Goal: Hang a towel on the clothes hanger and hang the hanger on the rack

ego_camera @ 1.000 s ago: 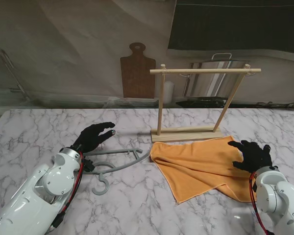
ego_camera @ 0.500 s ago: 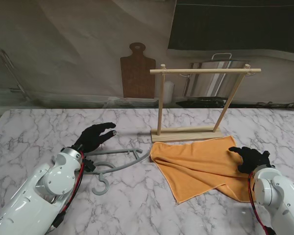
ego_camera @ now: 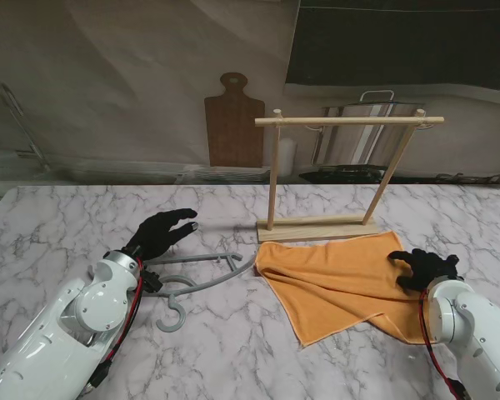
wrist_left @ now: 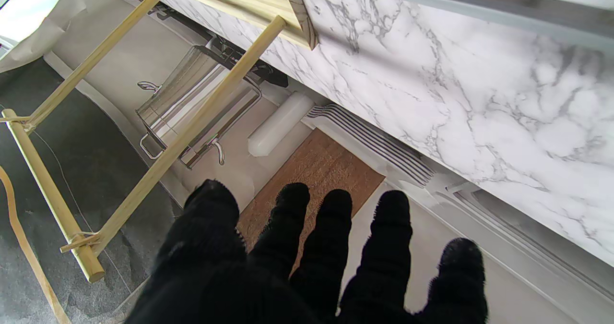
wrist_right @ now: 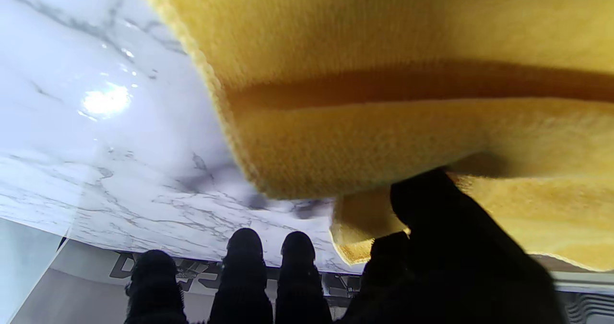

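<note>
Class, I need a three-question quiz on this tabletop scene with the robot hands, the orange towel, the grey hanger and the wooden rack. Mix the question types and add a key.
1. True or false: the grey plastic clothes hanger already hangs on the wooden rack.
2. Which hand is at the orange cloth towel: A) left hand, B) right hand, C) both?
3. Fill in: the towel lies on the white marble ___, in front of the rack's base.

Key: 1 false, the hanger lies flat on the table; 2 B, on the towel's right edge; 3 table.
</note>
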`<move>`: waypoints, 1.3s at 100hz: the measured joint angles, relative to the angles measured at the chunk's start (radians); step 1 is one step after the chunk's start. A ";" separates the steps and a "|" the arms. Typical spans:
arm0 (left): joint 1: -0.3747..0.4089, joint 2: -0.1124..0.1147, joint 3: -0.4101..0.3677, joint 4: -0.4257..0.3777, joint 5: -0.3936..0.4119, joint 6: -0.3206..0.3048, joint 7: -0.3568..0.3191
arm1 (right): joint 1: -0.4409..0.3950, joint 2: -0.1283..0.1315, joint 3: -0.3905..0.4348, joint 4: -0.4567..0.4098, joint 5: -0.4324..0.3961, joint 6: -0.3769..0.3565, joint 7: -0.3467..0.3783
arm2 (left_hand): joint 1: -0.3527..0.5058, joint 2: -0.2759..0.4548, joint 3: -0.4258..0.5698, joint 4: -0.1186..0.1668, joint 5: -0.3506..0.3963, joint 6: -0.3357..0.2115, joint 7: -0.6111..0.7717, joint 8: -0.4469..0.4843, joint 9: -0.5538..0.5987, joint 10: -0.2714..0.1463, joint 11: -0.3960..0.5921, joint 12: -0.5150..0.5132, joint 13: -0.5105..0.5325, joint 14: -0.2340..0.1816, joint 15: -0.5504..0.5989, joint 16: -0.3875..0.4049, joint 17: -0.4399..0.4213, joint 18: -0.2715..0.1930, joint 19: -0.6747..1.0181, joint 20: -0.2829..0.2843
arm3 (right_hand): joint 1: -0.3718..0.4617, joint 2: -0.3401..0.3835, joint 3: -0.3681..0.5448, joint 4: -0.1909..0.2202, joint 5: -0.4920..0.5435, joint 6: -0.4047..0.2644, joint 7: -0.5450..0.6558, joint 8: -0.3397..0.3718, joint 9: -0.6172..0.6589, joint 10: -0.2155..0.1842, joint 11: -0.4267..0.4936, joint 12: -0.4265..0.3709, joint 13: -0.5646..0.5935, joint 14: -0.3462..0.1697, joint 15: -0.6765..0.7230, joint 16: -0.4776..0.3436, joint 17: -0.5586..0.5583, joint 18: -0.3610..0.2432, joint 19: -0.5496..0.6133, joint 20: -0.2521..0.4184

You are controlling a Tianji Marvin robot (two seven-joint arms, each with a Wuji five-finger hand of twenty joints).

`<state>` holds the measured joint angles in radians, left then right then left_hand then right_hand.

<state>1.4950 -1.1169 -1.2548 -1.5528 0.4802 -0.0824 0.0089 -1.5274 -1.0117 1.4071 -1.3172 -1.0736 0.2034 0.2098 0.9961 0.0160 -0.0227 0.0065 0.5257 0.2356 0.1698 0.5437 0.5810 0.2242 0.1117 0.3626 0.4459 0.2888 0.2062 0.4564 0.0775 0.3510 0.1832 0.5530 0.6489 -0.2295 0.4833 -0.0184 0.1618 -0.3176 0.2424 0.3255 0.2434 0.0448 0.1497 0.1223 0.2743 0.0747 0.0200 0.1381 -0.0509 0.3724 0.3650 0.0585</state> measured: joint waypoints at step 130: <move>-0.007 0.000 0.008 0.013 0.006 -0.012 0.010 | 0.022 -0.050 -0.019 0.127 0.075 -0.108 -0.435 | 0.000 0.000 0.000 0.000 0.000 0.000 0.000 0.000 0.000 0.000 0.001 0.000 0.000 0.000 0.000 0.000 0.000 0.000 0.000 0.000 | 0.251 0.039 -0.119 -0.145 0.459 0.108 0.538 0.140 0.762 -0.065 0.628 0.507 0.544 -0.098 0.453 0.327 0.200 -0.023 0.383 0.112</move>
<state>1.4881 -1.1172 -1.2468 -1.5403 0.4857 -0.0945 0.0192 -1.5059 -1.0614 1.3879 -1.1899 -0.9991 0.0952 -0.2248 0.9957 0.0160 -0.0227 0.0065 0.5258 0.2356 0.1698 0.5437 0.5810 0.2238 0.1124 0.3630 0.4459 0.2888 0.2062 0.4564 0.0775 0.3510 0.1832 0.5530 0.8995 -0.1910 0.3644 -0.1636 0.6207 -0.2097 0.7799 0.4660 1.0055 -0.0202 0.7772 0.6293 0.8185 -0.0237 0.4727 0.4655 0.1491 0.3490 0.7475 0.1706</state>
